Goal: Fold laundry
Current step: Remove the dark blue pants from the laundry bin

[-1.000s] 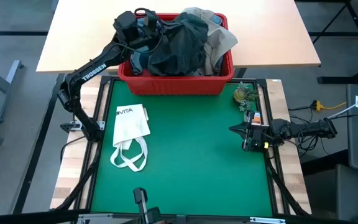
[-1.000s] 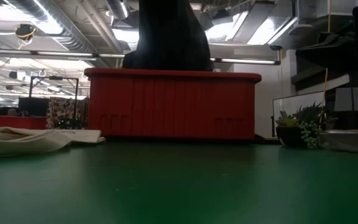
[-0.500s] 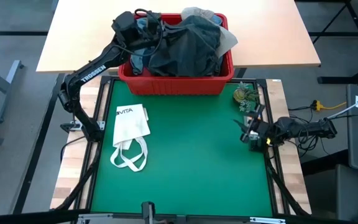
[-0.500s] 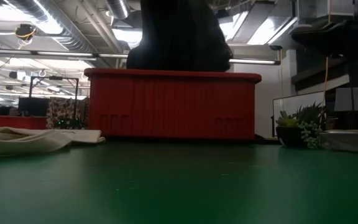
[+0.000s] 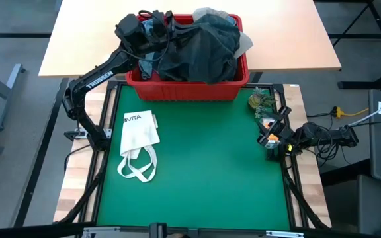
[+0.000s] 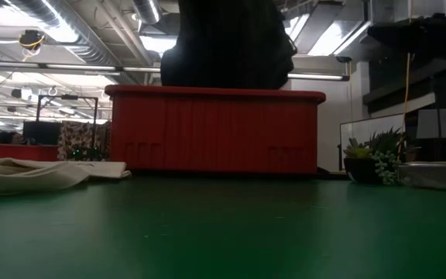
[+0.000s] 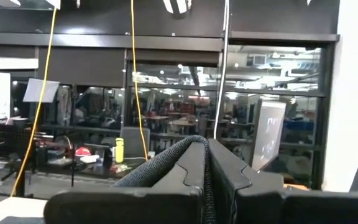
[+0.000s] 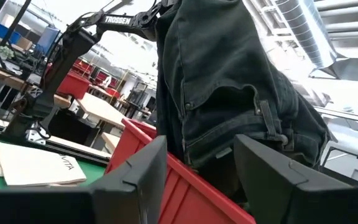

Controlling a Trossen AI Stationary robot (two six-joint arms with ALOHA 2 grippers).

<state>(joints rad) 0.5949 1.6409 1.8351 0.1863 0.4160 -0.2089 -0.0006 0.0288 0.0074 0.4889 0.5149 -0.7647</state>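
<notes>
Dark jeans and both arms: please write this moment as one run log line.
left gripper: shut on dark jeans, lifting from red bin | right gripper: jaws open, empty, at table's right edge | white tote bag: flat

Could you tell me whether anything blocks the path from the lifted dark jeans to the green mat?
Only the red bin's front wall lies between the jeans, held up by the left gripper, and the mat; the white tote bag sits off to one side.

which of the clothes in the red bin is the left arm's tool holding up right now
The dark jeans. The left tool is shut on their fabric, and they hang above the red bin, while the beige piece lies behind them.
</notes>
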